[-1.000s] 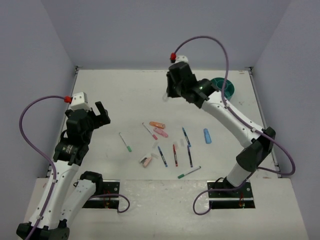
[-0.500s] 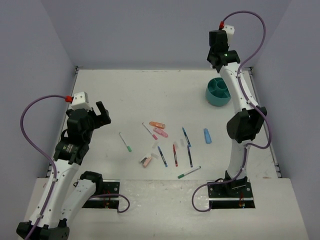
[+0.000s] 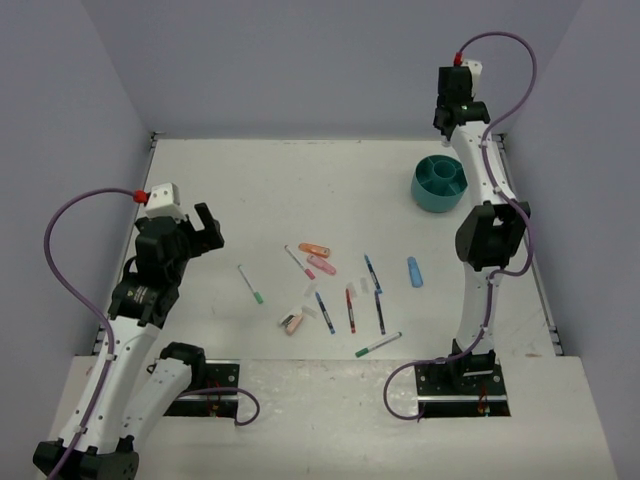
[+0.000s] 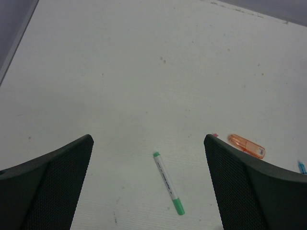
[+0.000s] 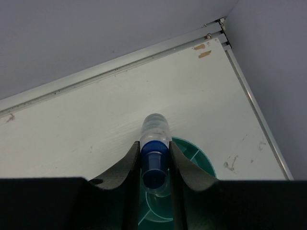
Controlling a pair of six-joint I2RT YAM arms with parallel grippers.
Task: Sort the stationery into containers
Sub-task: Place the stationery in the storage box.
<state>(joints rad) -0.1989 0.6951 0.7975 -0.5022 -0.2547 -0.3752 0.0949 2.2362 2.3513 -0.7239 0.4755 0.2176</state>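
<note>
- The tiny blue-capped bottle [image 5: 155, 143] is off the table, pinched between the two fingers of the right gripper [image 5: 154, 154]. Its clear body points away from the wrist camera and its cap points toward it.
- The right gripper's fingers are drawn in narrow, pressing on the bottle's cap and neck from both sides.
- The teal organizer [image 3: 438, 200] stands upright near the far right corner of the table [image 3: 250, 190]. In the wrist view its divided inside lies just below the held bottle.
- The rest of the stationery lies loose around the middle of the table, toward the near edge:
  - an orange highlighter [image 3: 314, 249] with a pink highlighter [image 3: 322, 265] just beside it
  - a light-blue highlighter [image 3: 414, 271] apart to the right
  - a red pen [image 3: 350, 310] between two dark blue pens [image 3: 325, 312] [image 3: 380, 312]
  - a pink stapler [image 3: 292, 322] to their left
  - a green-tipped pen [image 3: 377, 345] nearest the near edge
- A white pen with green ends [image 4: 168, 182] lies alone to the left of that group.
- The left gripper [image 4: 147, 140] hangs over the left half of the table with its fingers spread as wide as they go. It holds nothing, and in its wrist view the green-ended pen lies on the table between them.
</note>
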